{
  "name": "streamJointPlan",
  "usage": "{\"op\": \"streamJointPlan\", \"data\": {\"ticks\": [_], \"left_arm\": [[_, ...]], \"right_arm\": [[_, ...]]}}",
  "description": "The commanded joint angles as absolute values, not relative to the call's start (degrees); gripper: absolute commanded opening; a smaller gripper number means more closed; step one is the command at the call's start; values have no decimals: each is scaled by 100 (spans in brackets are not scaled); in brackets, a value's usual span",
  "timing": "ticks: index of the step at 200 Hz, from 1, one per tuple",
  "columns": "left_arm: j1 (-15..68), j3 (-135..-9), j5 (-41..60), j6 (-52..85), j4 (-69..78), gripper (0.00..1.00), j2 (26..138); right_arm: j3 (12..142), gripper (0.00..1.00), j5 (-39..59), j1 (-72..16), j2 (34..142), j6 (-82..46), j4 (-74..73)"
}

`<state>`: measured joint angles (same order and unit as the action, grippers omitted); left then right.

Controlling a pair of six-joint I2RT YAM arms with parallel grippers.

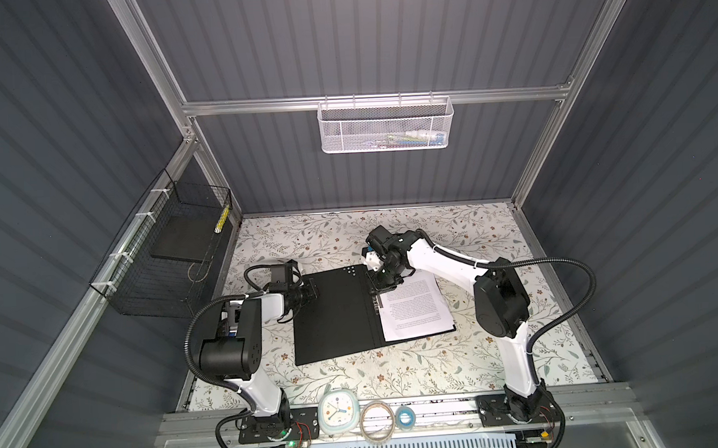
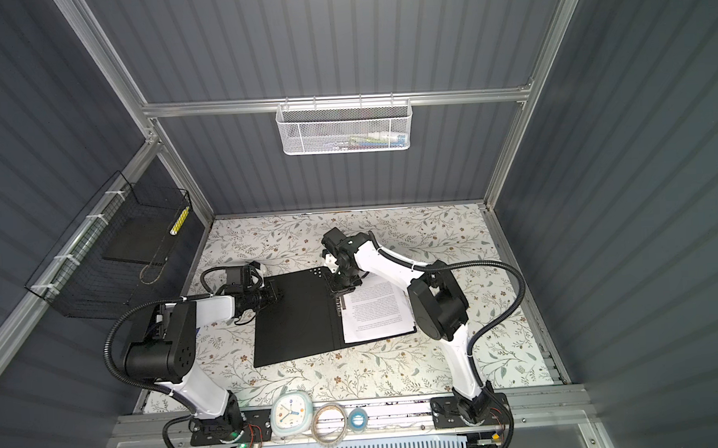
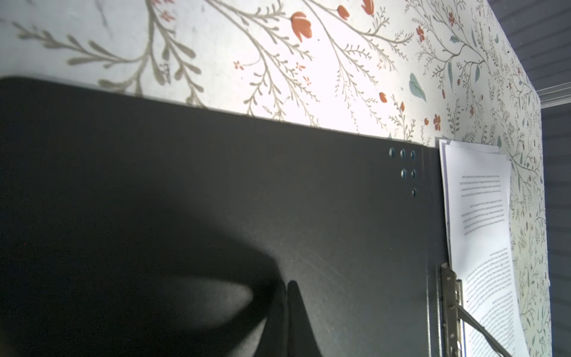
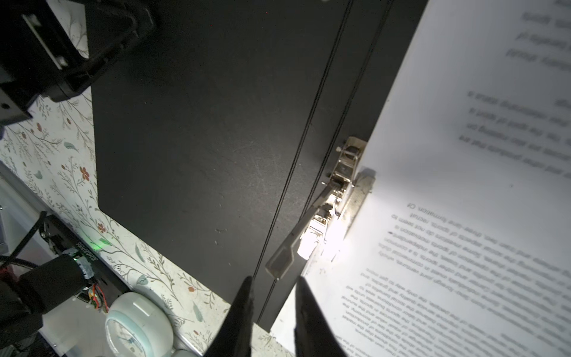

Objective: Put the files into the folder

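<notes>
- Folder (image 1: pixel 332 317) lies open and flat on the floral table (image 1: pixel 356 379) in a top view, black inside facing up. The files (image 1: pixel 415 310) lie on its right half, a little askew. Loading looks done, so securing the sheets is the step you have in hand.
- In a top view, the left gripper (image 2: pixel 278 297) sits at the left edge of the folder (image 2: pixel 295 319). The right gripper (image 2: pixel 339 294) hangs over the spine, at the inner edge of the files (image 2: pixel 375 311).
- Left wrist view: the left gripper (image 3: pixel 287 296) has its fingers pressed together with nothing between them, tips low over the black cover. You cannot tell whether they touch it. The metal clamp (image 3: pixel 451 296) stands just beside the files (image 3: pixel 482 216).
- Right wrist view: the right gripper (image 4: pixel 273 279) has its jaws narrowly apart and holds nothing. The lever (image 4: pixel 290 247) of the clamp points toward them and seems raised, its tip just ahead of the fingertips. The paper edge lies against the clamp.
- Next move, as a judgement: you likely need to press that lever down so the clamp pins the sheets, then fold the left cover over. Mind the skewed stack, since squaring it first may help.
</notes>
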<state>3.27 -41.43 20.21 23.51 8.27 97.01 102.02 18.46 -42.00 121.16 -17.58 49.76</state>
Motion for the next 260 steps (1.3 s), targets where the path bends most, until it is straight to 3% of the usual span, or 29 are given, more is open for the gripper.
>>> {"op": "streamJointPlan", "data": {"ticks": [1,171,260], "left_arm": [[316,-4035,1736,2215,110,0,10001],[316,-4039,1758,2197,84,0,10001],[316,-4051,1758,2190,73,0,10003]], "right_arm": [[10297,28,1744,-4206,11997,-1866,5070],[9970,28,2075,-4179,12246,-2119,4783],[9886,20,2004,-4177,12200,-2101,4839]]}}
